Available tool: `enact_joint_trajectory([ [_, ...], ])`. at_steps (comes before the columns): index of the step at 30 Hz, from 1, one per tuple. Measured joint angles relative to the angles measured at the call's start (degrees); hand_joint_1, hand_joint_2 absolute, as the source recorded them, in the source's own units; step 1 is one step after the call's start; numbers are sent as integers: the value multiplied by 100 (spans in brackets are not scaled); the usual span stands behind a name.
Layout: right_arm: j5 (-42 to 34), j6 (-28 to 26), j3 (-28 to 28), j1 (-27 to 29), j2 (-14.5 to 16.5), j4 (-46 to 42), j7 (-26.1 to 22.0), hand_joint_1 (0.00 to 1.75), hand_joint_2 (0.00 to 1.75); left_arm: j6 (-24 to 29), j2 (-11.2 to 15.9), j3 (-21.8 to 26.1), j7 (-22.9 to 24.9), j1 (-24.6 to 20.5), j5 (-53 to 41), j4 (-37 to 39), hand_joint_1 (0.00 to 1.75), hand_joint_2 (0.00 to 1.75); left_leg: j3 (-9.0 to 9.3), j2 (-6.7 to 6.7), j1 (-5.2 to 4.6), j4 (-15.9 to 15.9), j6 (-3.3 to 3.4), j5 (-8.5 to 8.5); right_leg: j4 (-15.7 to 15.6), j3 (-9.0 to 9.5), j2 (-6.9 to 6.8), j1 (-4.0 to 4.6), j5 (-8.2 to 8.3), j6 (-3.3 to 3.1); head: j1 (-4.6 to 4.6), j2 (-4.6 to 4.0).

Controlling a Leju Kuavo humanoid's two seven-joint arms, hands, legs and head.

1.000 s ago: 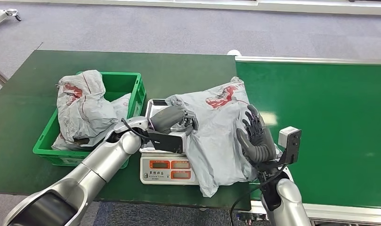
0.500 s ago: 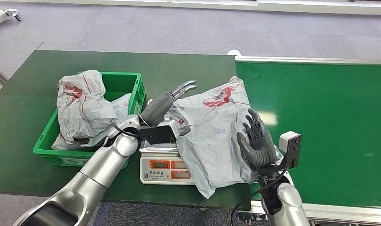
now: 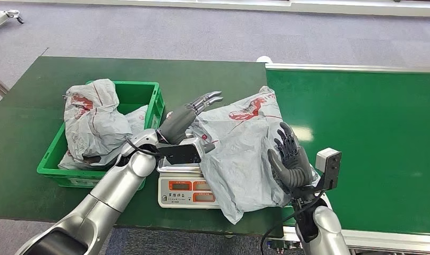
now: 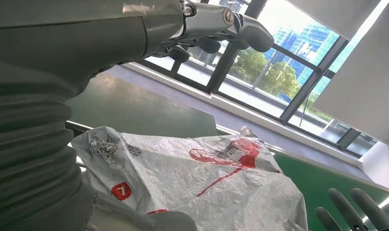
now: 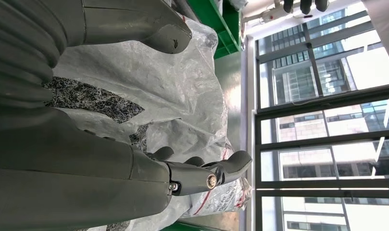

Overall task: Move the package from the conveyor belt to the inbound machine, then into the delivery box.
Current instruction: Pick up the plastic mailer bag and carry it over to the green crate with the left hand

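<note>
A grey plastic package [image 3: 244, 146] with red print lies across the white weighing scale [image 3: 187, 189], its lower corner resting short of the table's near edge. The same package [image 4: 197, 183] shows close up in the left wrist view, and as a crinkled package [image 5: 154, 96] in the right wrist view. My left hand [image 3: 188, 119] is at the package's left side, fingers stretched out and apart, lifted off the bag. On the package's right side my right hand [image 3: 288, 158] is held flat with spread fingers, holding nothing. A green crate [image 3: 149, 101] with other grey bags [image 3: 93, 122] sits left of the scale.
The scale and crate stand on a dark green table [image 3: 37, 106]. To the right runs the green conveyor belt [image 3: 361, 138] with a white rim. Grey carpet floor [image 3: 202, 32] lies beyond. Windows [image 4: 279, 72] appear in the wrist views.
One second ago my left hand was curled on the package's left edge; it has since let go and its fingers now point outward. The right hand has barely moved.
</note>
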Motion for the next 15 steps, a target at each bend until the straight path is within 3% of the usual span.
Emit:
enact_joint_trajectory([
  [1, 0, 7, 0, -2, 0, 0, -3, 0, 175, -59, 1, -2, -62, 0, -29, 0, 0, 175, 0, 0, 0, 0, 0, 0, 0, 0, 0, 0, 0, 0, 0, 0],
  [5, -20, 107, -5, -30, -10, 0, -11, 0, 175, -1222, 42, -359, -434, -124, -414, 270, 0, 175, 1, 0, 0, 0, 1, 0, 0, -1, 0, 0, 0, 0, 0, 0],
  [15, -74, 258, -11, -176, -25, 40, 30, 0, 175, -931, -107, -1323, 18, -547, -860, 1082, 0, 175, 0, 0, -1, 1, 0, 0, 0, 0, 0, -1, 1, 0, 1, 0],
])
